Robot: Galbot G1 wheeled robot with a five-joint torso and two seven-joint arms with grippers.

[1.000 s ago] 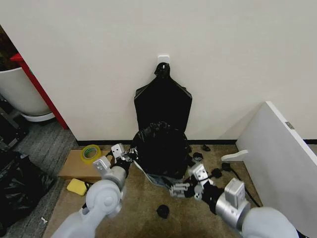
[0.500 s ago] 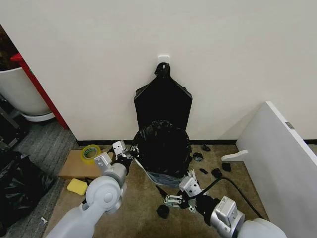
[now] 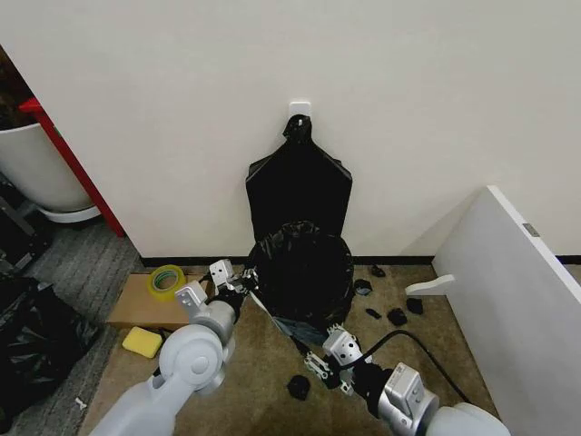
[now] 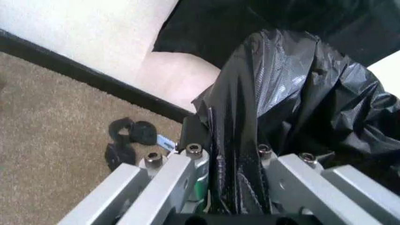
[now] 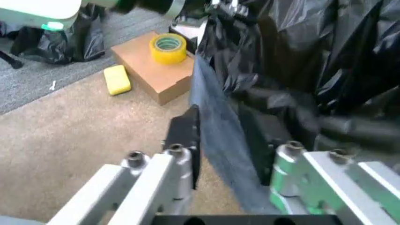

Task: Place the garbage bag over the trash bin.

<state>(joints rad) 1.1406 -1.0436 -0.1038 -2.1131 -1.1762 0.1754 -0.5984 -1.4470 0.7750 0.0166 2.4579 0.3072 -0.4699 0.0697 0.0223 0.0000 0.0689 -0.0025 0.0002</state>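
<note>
The bin [image 3: 304, 320] stands on the carpet against the wall, almost wholly wrapped by the bag [image 3: 302, 271]; only a pale strip of its lower side shows under the black plastic. Directly behind the bin, a flat bundle [image 3: 299, 193] of black bags hangs on the wall from a white hook [image 3: 300, 110].

The left gripper [image 3: 238, 282] sits at the bin's left side, level with its rim. In the left wrist view its fingers [image 4: 167, 180] are pinched on a bunched fold of the bag [image 4: 275, 103].

The right gripper [image 3: 318, 361] is roughly level with the rim in front of the bin. In the right wrist view its fingers [image 5: 177, 159] stand apart around a stretched sheet of the bag's lower edge [image 5: 220, 136], not clamped on it.

Left of the bin lie a cardboard box [image 3: 150, 304], yellow tape [image 3: 166, 278] and a sponge [image 3: 142, 341].
</note>
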